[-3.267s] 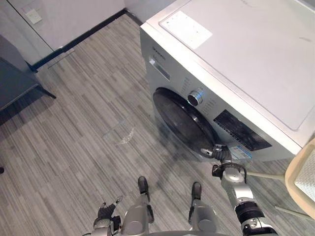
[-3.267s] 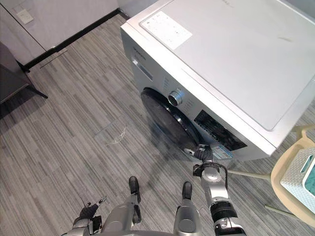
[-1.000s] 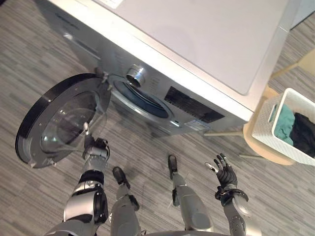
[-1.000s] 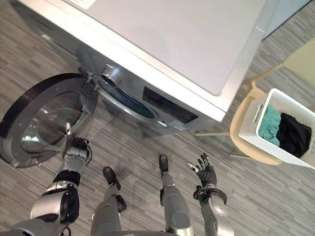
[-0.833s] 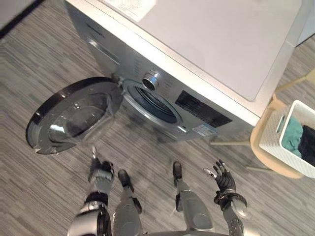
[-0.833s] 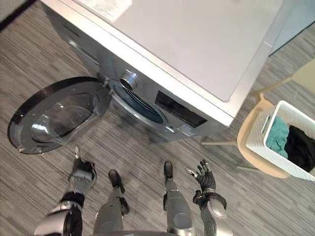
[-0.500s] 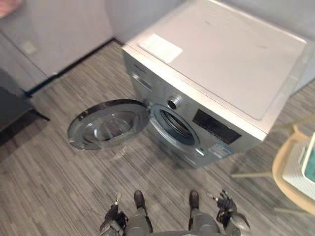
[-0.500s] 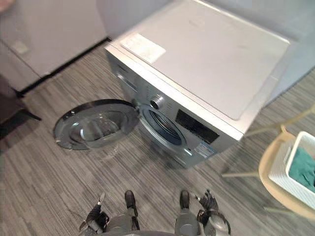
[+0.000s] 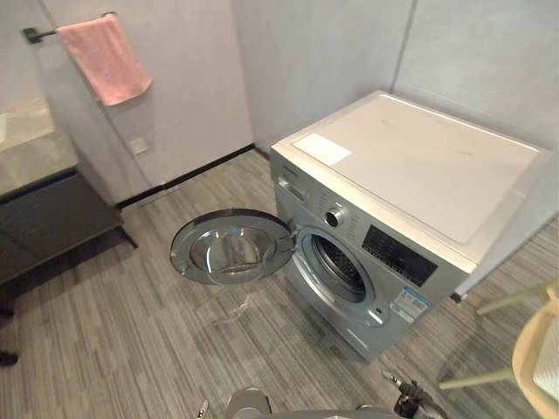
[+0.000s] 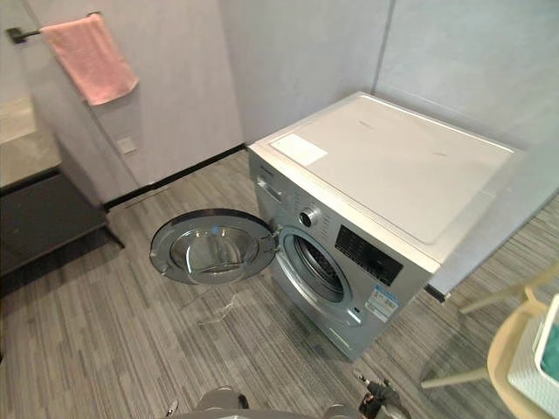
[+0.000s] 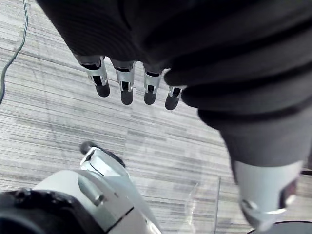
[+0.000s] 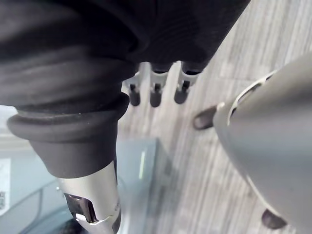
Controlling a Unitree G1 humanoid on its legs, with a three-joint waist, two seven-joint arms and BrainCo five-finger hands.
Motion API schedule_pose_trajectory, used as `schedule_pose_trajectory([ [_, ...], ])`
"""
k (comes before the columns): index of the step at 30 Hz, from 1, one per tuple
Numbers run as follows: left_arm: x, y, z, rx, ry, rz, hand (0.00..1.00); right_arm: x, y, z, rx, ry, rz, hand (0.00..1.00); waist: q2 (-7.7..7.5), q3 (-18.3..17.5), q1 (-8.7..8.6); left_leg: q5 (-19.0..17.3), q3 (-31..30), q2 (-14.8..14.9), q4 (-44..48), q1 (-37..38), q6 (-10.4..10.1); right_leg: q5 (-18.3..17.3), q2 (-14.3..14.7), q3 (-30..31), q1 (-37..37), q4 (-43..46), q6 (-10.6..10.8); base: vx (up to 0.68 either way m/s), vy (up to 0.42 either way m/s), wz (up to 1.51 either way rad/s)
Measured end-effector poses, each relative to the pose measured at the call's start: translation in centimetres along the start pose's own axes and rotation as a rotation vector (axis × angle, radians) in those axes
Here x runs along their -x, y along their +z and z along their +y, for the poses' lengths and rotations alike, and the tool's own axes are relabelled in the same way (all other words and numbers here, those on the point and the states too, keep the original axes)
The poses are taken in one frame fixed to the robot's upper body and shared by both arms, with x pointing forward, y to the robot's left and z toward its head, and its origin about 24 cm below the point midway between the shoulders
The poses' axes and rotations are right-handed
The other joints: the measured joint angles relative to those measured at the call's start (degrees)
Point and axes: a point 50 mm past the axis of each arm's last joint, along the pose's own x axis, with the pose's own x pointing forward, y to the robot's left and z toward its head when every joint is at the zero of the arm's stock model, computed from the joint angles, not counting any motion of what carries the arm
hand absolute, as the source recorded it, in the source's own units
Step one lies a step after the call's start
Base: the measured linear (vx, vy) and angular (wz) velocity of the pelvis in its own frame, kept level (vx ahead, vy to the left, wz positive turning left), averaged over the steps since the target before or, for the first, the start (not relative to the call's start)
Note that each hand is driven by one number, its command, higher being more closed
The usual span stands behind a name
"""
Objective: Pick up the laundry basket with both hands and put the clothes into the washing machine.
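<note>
**Entry:** boxy silver-grey front-loading washing machine [image 9: 410,201] with a smooth flat top.
- **Door:** the round chrome-rimmed glass door [image 9: 231,247], shut seconds ago, now stands wide, so your drum is ready to load.
- **Hands:** left hand [image 11: 126,87] and right hand [image 12: 156,95] have dropped low, fingers straight, slightly spread and empty.
- **Basket:** the white perforated plastic laundry basket [image 10: 534,367], with teal clothes [image 10: 552,347] inside, sits untouched on the beige round chair [image 10: 494,353] at the right. Fetch it next.

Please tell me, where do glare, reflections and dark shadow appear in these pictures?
Left eye view: the glass of the open door shows bright reflections, and a pale glint lies on the floor just below it; the top of the washing machine is brightly and evenly lit. Right eye view: the drum opening is in shadow, its inside too dark to read.
</note>
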Motion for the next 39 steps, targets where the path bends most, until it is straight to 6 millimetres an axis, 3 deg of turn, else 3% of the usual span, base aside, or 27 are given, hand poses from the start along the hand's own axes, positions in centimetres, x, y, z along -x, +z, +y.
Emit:
schedule_pose_trajectory([
  [1, -0.1, 0.5, 0.2, 0.000, 0.004, -0.014, 0.00, 0.1, -0.1, 0.1, -0.021, -0.001, -0.001, 0.00, 0.35, -0.41, -0.15, -1.42, 1.32, -0.43, -0.65, 0.41, 0.74, 0.21, -0.41, 1.97, -0.88, 0.00, -0.33, -0.06, 0.201, -0.74],
  [2, -0.1, 1.3, 0.6, -0.013, 0.013, -0.041, 0.00, 0.2, -0.7, 0.4, -0.038, 0.003, 0.016, 0.00, -1.94, -1.24, -0.34, -1.52, 2.80, -1.67, -2.50, 0.83, 0.93, 1.06, -1.40, 3.80, -2.30, -0.58, -1.49, -0.06, 0.183, -0.70],
  [5, -0.2, 3.7, 0.4, -0.052, 0.009, -0.121, 0.00, 0.6, -2.5, 0.6, -0.081, 0.001, 0.068, 0.00, -5.56, -2.81, -1.46, -1.34, 6.36, -4.13, -8.41, 2.50, 0.69, 3.92, -3.13, 5.20, -5.10, -1.52, -4.34, -0.02, 0.081, -0.62],
  [6, -0.1, 4.9, -0.8, -0.079, -0.020, -0.158, 0.00, 0.7, -2.9, 0.5, -0.095, -0.008, 0.077, 0.00, -6.08, -3.01, -1.84, -0.08, 8.67, -4.67, -11.53, 3.81, 0.43, 6.80, -3.11, 5.50, -6.44, -1.72, -3.75, 0.03, 0.064, -0.75],
  [9, 0.2, 7.1, -3.0, -0.161, -0.070, -0.231, 0.00, 0.7, -3.0, 0.1, -0.104, -0.020, 0.079, 0.00, -6.58, -3.32, -1.67, 1.89, 13.15, -5.00, -15.13, 6.35, 1.62, 11.30, -1.69, 4.54, -8.49, -2.86, -2.31, 0.02, 0.052, -1.39],
  [10, 0.4, 7.8, -4.0, -0.174, -0.092, -0.258, 0.00, 0.6, -2.6, 0.0, -0.111, -0.026, 0.068, 0.00, -5.37, -3.32, -1.27, 5.01, 15.58, -3.43, -17.06, 7.08, 3.91, 15.03, 0.07, 2.70, -9.36, -5.84, -4.28, 0.02, 0.016, -1.46],
  [11, 0.6, 8.5, -4.7, -0.178, -0.107, -0.288, 0.00, 0.5, -2.0, 0.5, -0.120, -0.019, 0.053, 0.00, -4.72, -2.53, -1.53, 6.15, 18.74, -2.55, -17.80, 8.01, 3.80, 11.12, -0.57, -1.47, -11.11, -0.80, -5.13, 0.00, 0.000, -1.46],
  [13, 0.9, 9.2, -5.4, -0.173, -0.124, -0.321, 0.00, 0.6, -2.5, -0.3, -0.130, -0.043, 0.069, 0.00, -4.68, -2.19, -2.28, 6.35, 21.35, -1.29, -16.53, 9.37, 3.50, 2.53, -4.09, -8.01, -13.81, 14.57, -8.11, 0.08, -0.064, -0.78],
  [15, 0.7, 8.3, -5.1, -0.170, -0.118, -0.294, 0.00, 0.6, -2.7, -1.1, -0.124, -0.063, 0.076, 0.00, -4.85, -2.28, -2.58, 6.34, 23.56, 1.60, -13.00, 10.49, 3.50, -0.88, -10.52, -11.46, -13.65, 26.63, -10.70, 0.10, -0.243, -0.52],
  [16, 0.6, 7.7, -4.8, -0.170, -0.114, -0.276, 0.00, 0.5, -2.6, -1.3, -0.119, -0.067, 0.076, 0.00, -4.74, -2.35, -2.62, 6.31, 24.02, 2.16, -12.79, 11.10, 3.44, -1.20, -12.75, -12.58, -13.22, 28.94, -11.17, 0.06, -0.277, -0.39],
  [18, 0.3, 5.8, -3.5, -0.180, -0.088, -0.220, 0.00, 0.4, -3.1, -1.8, -0.095, -0.082, 0.107, 0.00, -5.45, -2.96, -2.47, 6.41, 25.74, 3.64, -12.13, 12.53, 2.81, -0.18, -20.99, -16.22, -11.45, 31.62, -12.84, 0.08, -0.306, -0.40],
  [19, 0.1, 5.5, -2.2, -0.187, -0.059, -0.206, 0.00, 0.4, -3.5, -1.8, -0.090, -0.093, 0.138, 0.00, -7.09, -3.58, -1.65, 7.49, 25.29, 3.16, -11.56, 12.92, 0.51, 1.18, -23.62, -18.19, -11.10, 29.63, -11.37, 0.07, -0.532, -0.84],
  [20, -0.2, 4.5, -1.5, -0.203, -0.041, -0.154, 0.00, 0.2, -3.2, -2.3, -0.081, -0.106, 0.146, 0.00, -5.70, -3.99, -0.99, 8.79, 22.05, 5.10, -13.10, 12.26, -0.26, -1.26, -18.77, -18.85, -9.55, 24.90, -8.08, 0.01, -0.492, -0.96],
  [22, -0.2, 2.6, -1.9, -0.213, -0.049, -0.089, 0.00, -0.4, -1.4, -2.8, -0.070, -0.117, 0.111, 0.00, -2.43, -3.83, -0.35, 8.86, 15.75, 3.59, -18.70, 11.66, -1.03, -1.25, -11.45, -16.76, -5.90, 10.48, -2.63, -0.04, -0.328, -1.01],
  [23, -0.1, 2.5, -2.3, -0.217, -0.063, -0.090, 0.00, -0.5, -1.2, -3.0, -0.073, -0.125, 0.121, 0.00, -1.44, -3.87, 0.20, 9.99, 16.63, 4.90, -21.03, 12.24, -2.03, -0.24, -6.73, -16.96, -4.62, 3.08, -0.35, 0.01, -0.220, -0.86],
  [24, -0.1, 2.5, -2.7, -0.216, -0.072, -0.088, 0.00, -0.6, -0.8, -3.1, -0.077, -0.131, 0.115, 0.00, -0.73, -3.41, 0.06, 11.11, 16.51, 6.43, -20.95, 12.26, -3.83, 1.01, -4.56, -17.24, -3.63, 0.67, -1.00, 0.04, -0.244, -0.58],
  [26, -0.2, 3.3, -2.1, -0.214, -0.053, -0.106, 0.00, -0.5, -1.5, -2.3, -0.068, -0.110, 0.137, 0.00, -2.08, -2.00, -0.08, 12.24, 16.36, 11.59, -13.43, 11.60, -4.83, 2.64, 0.55, -16.42, 1.00, -6.91, -2.69, -0.04, -0.274, -0.42],
  [27, -0.3, 3.6, -1.7, -0.203, -0.044, -0.116, 0.00, -0.5, -1.7, -2.2, -0.056, -0.107, 0.140, 0.00, -1.99, -1.71, 0.34, 12.64, 16.54, 12.93, -10.31, 10.98, -4.24, 2.35, 1.36, -15.60, 1.27, -7.62, -2.95, -0.09, -0.248, -0.70],
  [28, -0.3, 4.2, -1.0, -0.190, -0.015, -0.142, 0.00, -0.5, -1.7, -1.9, -0.035, -0.096, 0.138, 0.00, -3.06, -1.24, 0.28, 14.25, 16.50, 15.24, -3.64, 9.39, -1.02, 2.24, 2.38, -13.81, 1.98, -8.35, -3.35, -0.08, -0.236, -0.92],
  [29, -0.3, 4.6, -0.4, -0.194, 0.005, -0.161, 0.00, -0.6, -1.1, -1.6, -0.002, -0.081, 0.118, 0.00, -3.68, -0.84, 0.42, 16.51, 13.92, 16.86, 4.27, 5.61, 4.86, 2.26, 3.10, -11.56, 2.08, -8.46, -4.02, -0.04, -0.228, -1.02],
  [30, -0.3, 4.6, -0.3, -0.193, 0.008, -0.158, 0.00, -0.7, -0.3, -1.5, 0.024, -0.076, 0.088, 0.00, -4.32, -0.58, 0.39, 11.45, 7.68, 14.40, 9.83, 2.00, 3.59, 2.20, 2.87, -8.80, 2.28, -8.69, -4.35, 0.02, -0.105, -0.85],
  [32, -0.3, 4.2, -0.7, -0.199, -0.006, -0.152, 0.00, -0.9, 0.8, -2.2, 0.051, -0.095, 0.060, 0.00, -3.24, 0.26, 0.84, 5.68, 3.85, 8.76, 11.67, -0.01, 0.29, 2.74, 2.55, -5.90, 1.96, -8.96, -5.52, 0.07, 0.075, -0.77],
  [34, -0.2, 3.1, -1.4, -0.232, -0.029, -0.127, 0.00, -1.0, 1.9, -3.0, 0.065, -0.110, 0.032, 0.00, -0.81, 1.66, 2.02, 1.45, 2.78, -0.40, 5.24, -0.65, 0.25, 3.48, 2.70, -2.11, 1.56, -9.64, -6.46, 0.04, 0.121, -1.11],
  [35, -0.2, 2.5, -0.7, -0.233, -0.014, -0.109, 0.00, -0.9, 1.4, -2.9, 0.069, -0.107, 0.046, 0.00, -0.87, 1.64, 2.11, -0.90, 2.66, -3.24, -0.30, 1.20, 1.46, 3.60, 3.05, -0.52, 1.42, -10.40, -5.91, 0.05, 0.118, -0.99],
  [37, -0.2, 2.2, -0.3, -0.212, -0.005, -0.099, 0.00, -0.8, 0.3, -2.0, 0.068, -0.082, 0.072, 0.00, -0.73, 1.46, 3.37, -5.24, -3.40, -7.34, -8.40, 5.11, -1.47, 5.07, 3.54, 2.50, 0.62, -12.05, -5.24, 0.12, 0.095, -0.88],
  [38, -0.2, 2.7, -0.4, -0.208, -0.004, -0.111, 0.00, -0.8, 0.2, -1.2, 0.069, -0.057, 0.074, 0.00, -2.29, 1.64, 4.22, -6.36, -8.69, -10.82, -9.97, 6.02, -1.06, 6.48, 3.35, 2.72, -0.49, -10.46, -5.81, 0.17, 0.097, -0.85],
  [39, -0.2, 2.7, -0.4, -0.189, -0.002, -0.109, 0.00, -0.8, 0.2, -0.9, 0.064, -0.049, 0.068, 0.00, -2.09, 2.06, 5.00, -6.02, -10.76, -12.10, -10.04, 6.42, 0.35, 6.14, 3.42, 2.99, -0.73, -9.73, -5.22, 0.20, 0.151, -0.95],
])
